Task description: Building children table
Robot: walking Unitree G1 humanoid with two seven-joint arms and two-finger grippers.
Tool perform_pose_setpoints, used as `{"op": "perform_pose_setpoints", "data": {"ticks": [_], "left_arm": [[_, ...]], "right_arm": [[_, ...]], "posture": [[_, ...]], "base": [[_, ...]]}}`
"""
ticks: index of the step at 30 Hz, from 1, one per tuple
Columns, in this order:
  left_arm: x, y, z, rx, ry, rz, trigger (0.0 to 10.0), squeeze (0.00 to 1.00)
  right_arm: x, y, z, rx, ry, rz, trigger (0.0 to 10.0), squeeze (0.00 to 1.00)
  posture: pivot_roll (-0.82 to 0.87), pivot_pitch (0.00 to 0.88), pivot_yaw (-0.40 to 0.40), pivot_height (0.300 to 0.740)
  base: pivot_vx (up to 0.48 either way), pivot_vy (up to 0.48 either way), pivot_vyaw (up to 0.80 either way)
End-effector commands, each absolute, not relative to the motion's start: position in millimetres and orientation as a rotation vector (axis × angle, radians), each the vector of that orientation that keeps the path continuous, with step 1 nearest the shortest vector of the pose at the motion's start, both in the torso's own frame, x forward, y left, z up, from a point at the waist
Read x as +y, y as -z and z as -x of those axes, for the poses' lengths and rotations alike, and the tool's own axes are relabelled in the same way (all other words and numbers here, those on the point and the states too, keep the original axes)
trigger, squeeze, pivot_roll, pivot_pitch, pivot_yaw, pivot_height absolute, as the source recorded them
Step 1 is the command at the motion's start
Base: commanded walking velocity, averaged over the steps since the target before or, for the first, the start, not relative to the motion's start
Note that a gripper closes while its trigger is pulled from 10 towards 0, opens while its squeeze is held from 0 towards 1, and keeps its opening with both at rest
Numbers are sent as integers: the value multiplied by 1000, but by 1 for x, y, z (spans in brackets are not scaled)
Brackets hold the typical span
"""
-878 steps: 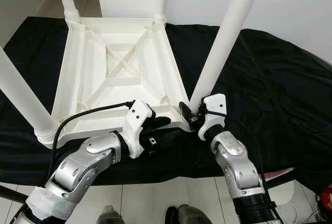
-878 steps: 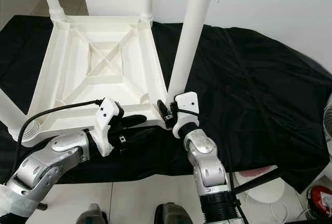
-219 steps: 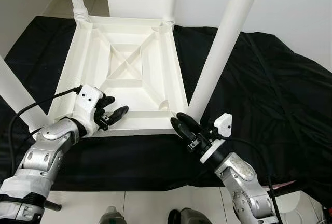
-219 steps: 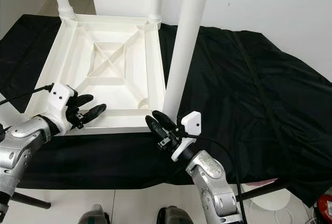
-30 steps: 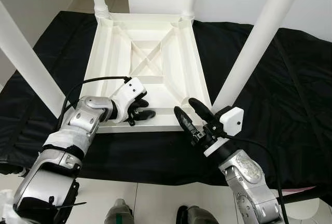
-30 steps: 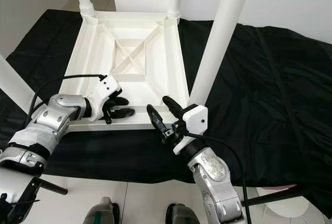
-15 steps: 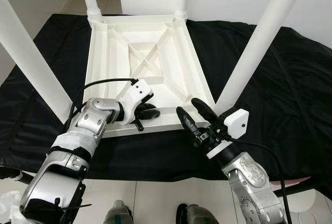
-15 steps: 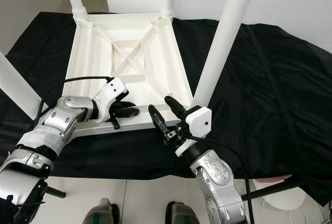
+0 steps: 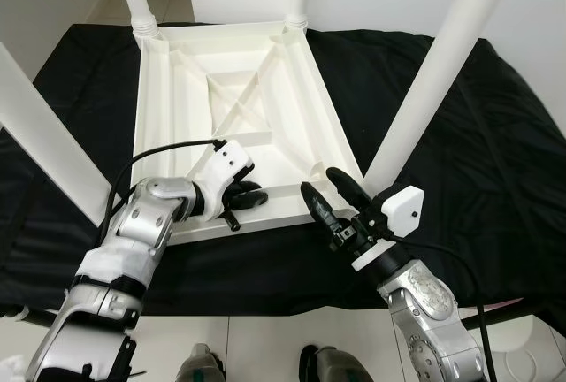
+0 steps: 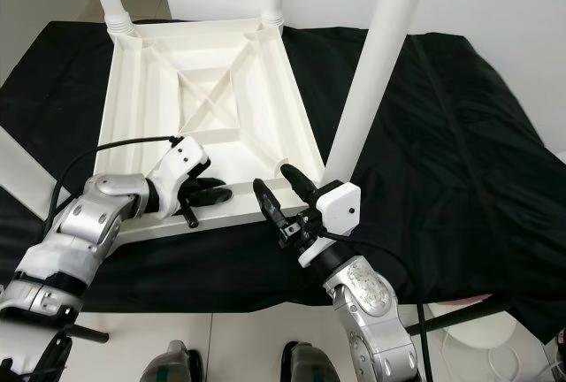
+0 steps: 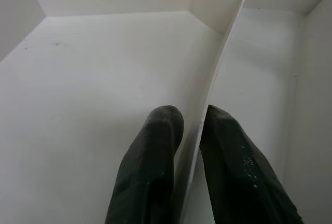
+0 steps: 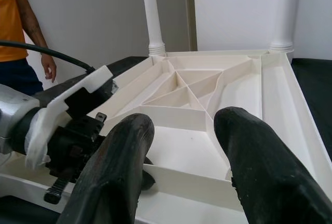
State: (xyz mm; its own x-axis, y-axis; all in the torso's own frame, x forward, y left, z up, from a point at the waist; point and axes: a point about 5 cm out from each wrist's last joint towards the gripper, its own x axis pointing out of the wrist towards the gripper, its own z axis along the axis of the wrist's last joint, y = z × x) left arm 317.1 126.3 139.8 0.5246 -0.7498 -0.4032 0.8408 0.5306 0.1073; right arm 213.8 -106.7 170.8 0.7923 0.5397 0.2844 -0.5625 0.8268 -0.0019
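A white plastic children's table [image 9: 177, 108] lies upside down on a black cloth, its legs pointing up. My left gripper [image 9: 243, 203] is shut on the rib just inside the table's near rim [image 11: 218, 68], one black finger on each side of the thin wall. My right gripper [image 9: 320, 183] is open and holds nothing. It hovers just in front of the same rim, close to the base of the near right leg [image 9: 433, 72]. The right wrist view looks across the ribbed underside between its spread fingers [image 12: 124, 151], with the left gripper [image 12: 78, 130] off to one side.
The black cloth [image 9: 478, 161] covers the whole work surface, and its near edge drops to a tiled floor. The near left leg [image 9: 40, 134] rises beside my left arm. A person in an orange shirt [image 12: 13, 16] stands beyond the table by the wall.
Since several seconds ago my left gripper has moved along the near rim toward the middle and shut on the rib just inside it. The right gripper stays open near the right leg. The camera view has shifted slightly.
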Motion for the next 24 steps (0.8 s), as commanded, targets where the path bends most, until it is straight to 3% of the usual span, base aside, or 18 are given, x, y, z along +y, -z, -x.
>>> {"op": "perform_pose_setpoints", "data": {"ticks": [1,15,20,24], "left_arm": [[158,-148,-324,279,649,-290,0,0],[179,-143,-290,311,605,-248,0,0],[176,-141,-284,307,635,-247,0,0],[158,-137,-285,298,687,-251,0,0]], "right_arm": [[-107,-168,-215,-266,-606,-84,10000,0],[-111,-161,-217,-232,-637,-66,10000,0],[-112,-160,-219,-229,-643,-64,10000,0],[-111,-159,-222,-226,-661,-53,10000,0]], "posture": [[14,79,-7,740],[46,95,-46,740],[51,94,-50,740],[53,87,-52,740]], "base": [[0,0,0],[0,0,0],[0,0,0],[0,0,0]]}}
